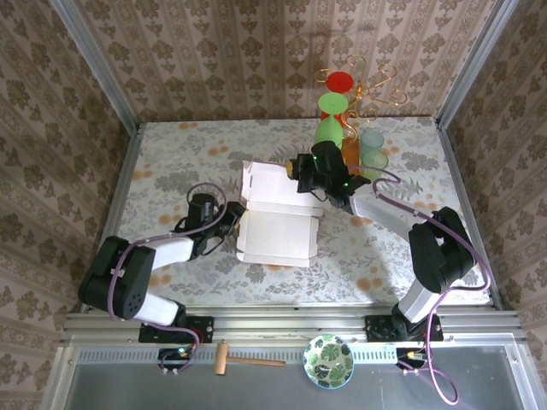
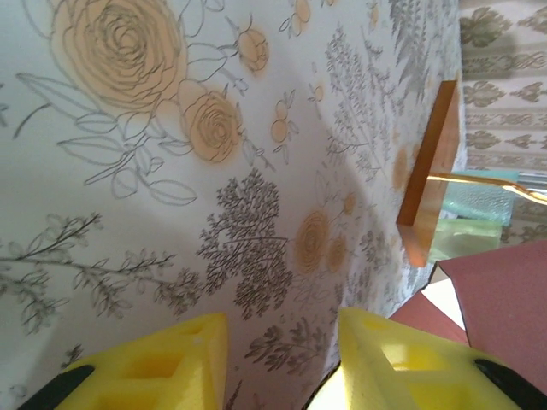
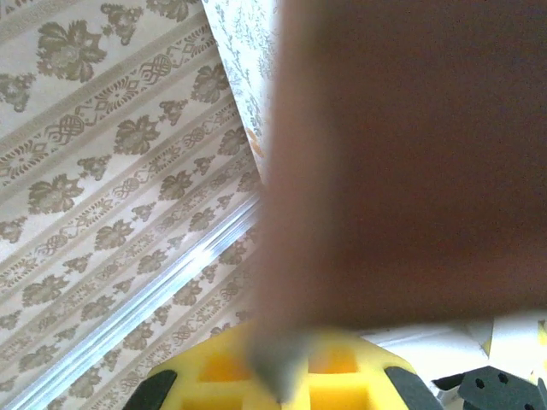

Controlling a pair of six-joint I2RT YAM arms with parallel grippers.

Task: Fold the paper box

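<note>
Top external view: the paper box (image 1: 273, 235) lies opened out near the middle of the floral tabletop (image 1: 188, 158), pale inner side up, with one panel towards the arms and a further panel and flaps towards the back wall. The left tool (image 1: 232, 224) is low at the box's left edge, just beside it; contact cannot be confirmed from this view. The right tool (image 1: 299, 173) is at the far flap of the box, in front of an orange-brown wooden block (image 1: 350, 154). Left wrist view: the left tool (image 2: 282, 363) has its yellow fingers (image 2: 154, 371) spread, with bare tabletop (image 2: 171, 213) visible in the gap and nothing between them. The box's pink outer side (image 2: 508, 307) appears at the lower right, with the wooden block (image 2: 433, 162) standing behind it. Right wrist view: the right tool (image 3: 278, 376) is pressed together on a blurred pink flap of the box (image 3: 410, 154), which rises from between the yellow fingers (image 3: 342, 380) and covers most of the view.
</note>
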